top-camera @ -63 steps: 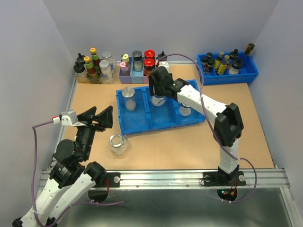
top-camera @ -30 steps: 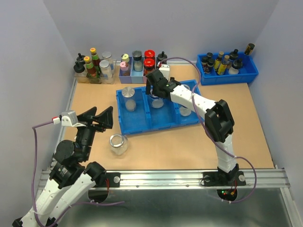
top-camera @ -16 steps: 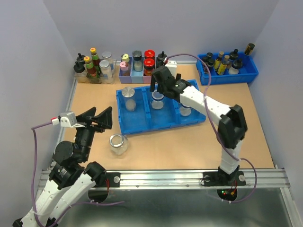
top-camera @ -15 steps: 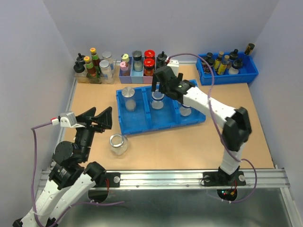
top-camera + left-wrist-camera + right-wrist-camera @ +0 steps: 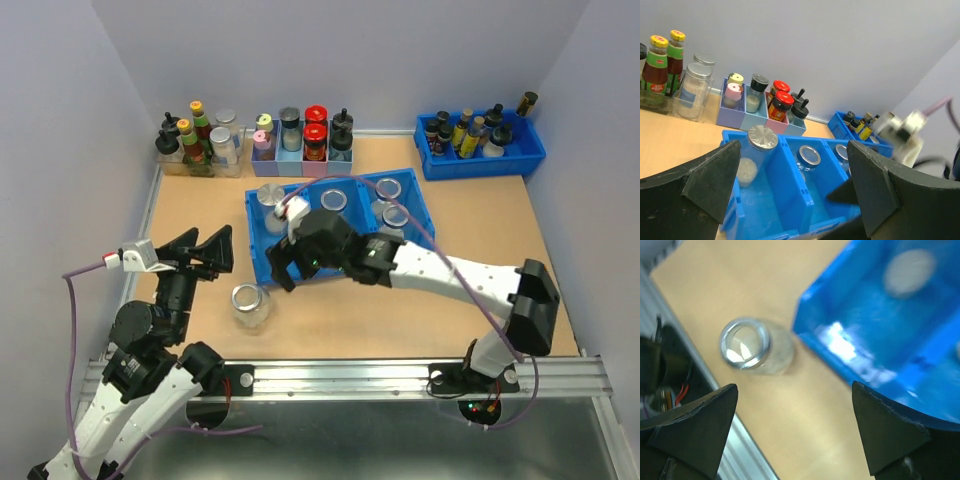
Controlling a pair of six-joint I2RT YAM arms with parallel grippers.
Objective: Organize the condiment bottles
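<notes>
Right arm [image 5: 440, 275] has swung off far middle bay of blue three-bay plastic tray [image 5: 254, 238] to tray's lower-left corner; clear squat glass jar [image 5: 335, 198] left standing in that bay, so four jars now in tray; fifth, open-topped clear jar with silver rim [image 5: 250, 305], alone on tan counter [image 5: 190, 205], centre-left of frame, near right jaws; right jaws spread wide, empty, tipped toward it, likely next pick; left arm [image 5: 150, 330] held high at lower left, left jaws released, empty
</notes>
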